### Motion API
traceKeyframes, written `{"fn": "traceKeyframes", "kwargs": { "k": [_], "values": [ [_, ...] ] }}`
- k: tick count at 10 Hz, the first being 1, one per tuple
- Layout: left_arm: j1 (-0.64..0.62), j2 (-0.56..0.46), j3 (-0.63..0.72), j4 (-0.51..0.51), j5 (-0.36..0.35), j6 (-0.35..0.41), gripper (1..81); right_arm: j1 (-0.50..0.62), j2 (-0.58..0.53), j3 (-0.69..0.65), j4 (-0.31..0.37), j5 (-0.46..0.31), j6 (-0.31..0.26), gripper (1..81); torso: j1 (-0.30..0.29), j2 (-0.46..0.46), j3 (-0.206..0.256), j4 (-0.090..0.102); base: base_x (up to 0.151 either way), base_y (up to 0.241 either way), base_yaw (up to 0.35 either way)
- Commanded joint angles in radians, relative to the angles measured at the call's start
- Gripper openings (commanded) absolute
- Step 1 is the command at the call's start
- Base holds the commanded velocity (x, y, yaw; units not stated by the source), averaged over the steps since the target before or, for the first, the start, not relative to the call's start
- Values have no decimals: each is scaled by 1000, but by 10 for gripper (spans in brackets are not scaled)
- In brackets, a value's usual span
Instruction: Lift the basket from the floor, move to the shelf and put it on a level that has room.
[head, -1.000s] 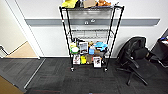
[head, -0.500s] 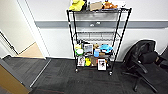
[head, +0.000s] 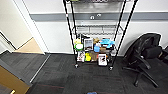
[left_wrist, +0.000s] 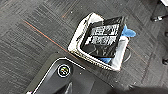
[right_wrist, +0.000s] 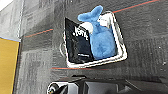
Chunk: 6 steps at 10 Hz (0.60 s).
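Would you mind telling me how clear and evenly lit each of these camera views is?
Head view: soft all over, lit evenly, and the shelf posts splay outward towards the top from the wide lens. Left wrist view: blurred, so the print on the black packet in the basket is unreadable. Right wrist view: soft; the blue plush lacks detail.

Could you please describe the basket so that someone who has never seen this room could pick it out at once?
Start from the tall black wire shelf against the wall; on the dark grey carpet floor in front of it sits a small rectangular basket with a pale rim. Unlike anything nearby, it holds a blue plush toy beside a black packet printed in white.
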Motion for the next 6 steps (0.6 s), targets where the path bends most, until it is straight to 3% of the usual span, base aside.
{"fn": "traceKeyframes", "kwargs": {
  "k": [1, 6],
  "values": [
    [-53, 20, -65, -7, 45, -4, 811, 87, -1, 5, 3, -46, 7, 811, 63, -97, -90, 0, 0, 0, 0],
    [-63, 68, -132, -7, 70, -4, 811, 94, -3, -11, 3, -46, 7, 811, 171, -267, -234, 0, 0, 0, 0]
  ]
}}
